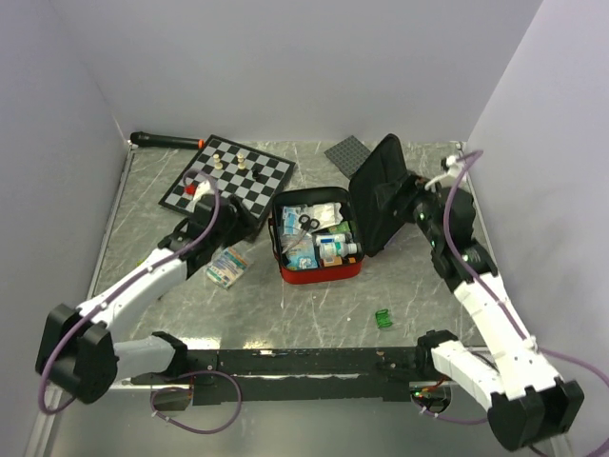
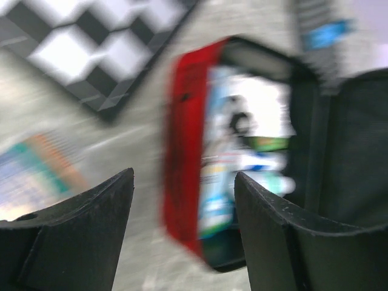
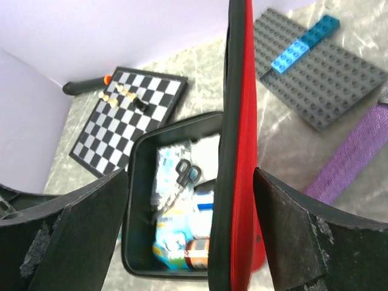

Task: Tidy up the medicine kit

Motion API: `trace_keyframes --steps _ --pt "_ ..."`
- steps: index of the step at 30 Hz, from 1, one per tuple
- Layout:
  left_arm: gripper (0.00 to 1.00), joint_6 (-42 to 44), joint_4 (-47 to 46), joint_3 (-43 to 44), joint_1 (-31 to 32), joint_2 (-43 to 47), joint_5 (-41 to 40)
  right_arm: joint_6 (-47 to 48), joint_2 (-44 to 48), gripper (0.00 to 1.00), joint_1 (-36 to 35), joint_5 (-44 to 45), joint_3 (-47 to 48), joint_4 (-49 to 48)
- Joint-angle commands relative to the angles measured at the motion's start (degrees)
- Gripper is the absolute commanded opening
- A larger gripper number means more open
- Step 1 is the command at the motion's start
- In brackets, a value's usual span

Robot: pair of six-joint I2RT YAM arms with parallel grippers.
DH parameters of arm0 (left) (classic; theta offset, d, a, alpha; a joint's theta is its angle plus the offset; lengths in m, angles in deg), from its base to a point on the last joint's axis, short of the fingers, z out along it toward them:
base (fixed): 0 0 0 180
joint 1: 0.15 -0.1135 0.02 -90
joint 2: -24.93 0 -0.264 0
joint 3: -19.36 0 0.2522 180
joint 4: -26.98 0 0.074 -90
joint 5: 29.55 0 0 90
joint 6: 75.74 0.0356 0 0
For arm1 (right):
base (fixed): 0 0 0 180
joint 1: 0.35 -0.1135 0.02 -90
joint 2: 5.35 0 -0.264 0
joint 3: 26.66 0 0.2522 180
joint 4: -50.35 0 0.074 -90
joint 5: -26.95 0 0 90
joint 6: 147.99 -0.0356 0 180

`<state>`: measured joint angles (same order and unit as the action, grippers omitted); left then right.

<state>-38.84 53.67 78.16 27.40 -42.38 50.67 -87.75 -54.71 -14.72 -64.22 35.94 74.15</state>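
Medicine kit (image 1: 319,270) open at mid worktop (image 1: 285,314), lid (image 1: 376,190) upright on its right side, supplies (image 1: 319,243) inside, right gripper (image 3: 189,179) jaws apart astride lid edge, left gripper (image 2: 183,176) jaws apart and empty just left of it, chessboard (image 1: 228,176) toward far-left corner

Your left wrist view is smeared throughout: the medicine kit (image 2: 188,151) at centre shows its contents only as white, blue and green streaks, and the striped packet (image 2: 33,173) at the left edge is cut off and unreadable. In your right wrist view the kit's lid (image 3: 237,121) stands edge-on, runs off the top and bottom of the frame, and hides the right part of what lies inside. In the top view, the green thing (image 1: 383,318) lower right of centre is too small to identify.
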Motion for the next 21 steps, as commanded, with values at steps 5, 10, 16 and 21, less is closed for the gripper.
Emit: trace_keyframes --steps 5,10,16,21 --pt "0.71 -0.70 -13.20 20.06 2.67 -17.57 18.64 1.11 -12.07 0.76 0.22 -3.65 13.75 7.98" --pt "0.73 2.47 -10.73 31.24 8.12 -25.49 19.63 1.19 -13.73 0.72 0.13 -10.07 14.96 7.70" --pt "0.77 0.11 -15.56 32.04 9.45 -28.14 19.89 3.65 -15.06 0.71 -1.27 -13.69 16.82 12.45" --pt "0.79 -0.77 -16.53 32.92 9.98 -29.11 20.15 4.62 -12.87 0.71 -2.85 -12.28 13.57 12.63"
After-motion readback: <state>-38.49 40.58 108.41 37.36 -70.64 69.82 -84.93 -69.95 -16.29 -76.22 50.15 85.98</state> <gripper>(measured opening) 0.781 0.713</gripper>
